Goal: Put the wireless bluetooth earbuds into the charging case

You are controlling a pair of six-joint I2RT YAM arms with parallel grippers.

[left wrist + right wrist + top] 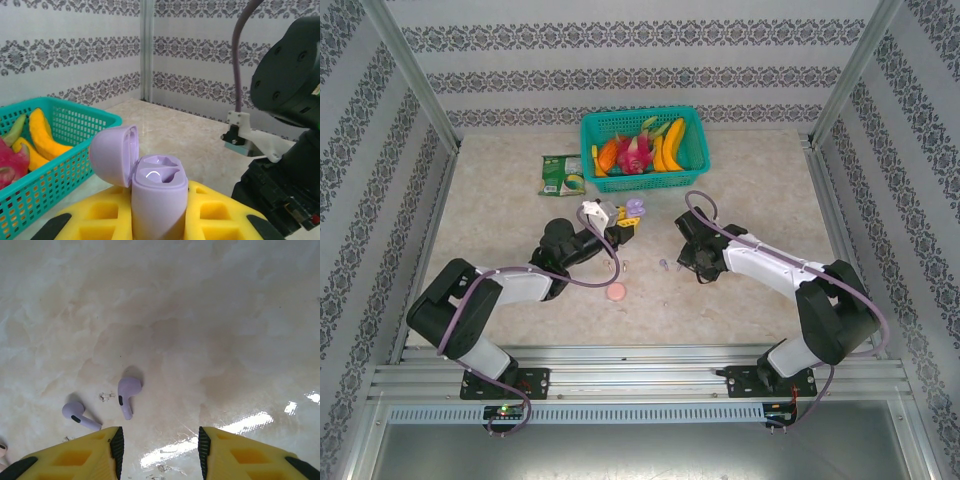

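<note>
My left gripper (622, 224) is shut on the lilac charging case (159, 195), held upright between its yellow fingers (220, 210). The case's lid (114, 155) is hinged open to the left and both sockets are empty. In the top view the case (635, 208) sits at the centre of the table. Two lilac earbuds (127, 391) (76, 413) lie on the marble just ahead and to the left of my right gripper (159, 452), which hovers low over the table, open and with nothing between its fingers. In the top view a lilac earbud (664, 264) shows as a speck beside the right gripper (682, 260).
A round pink case (616, 292) lies on the table near the left arm. A teal basket (692, 118) of toy fruit stands at the back, with a green packet (561, 174) to its left. A pinkish thing (2, 449) peeks in at the right wrist view's left edge.
</note>
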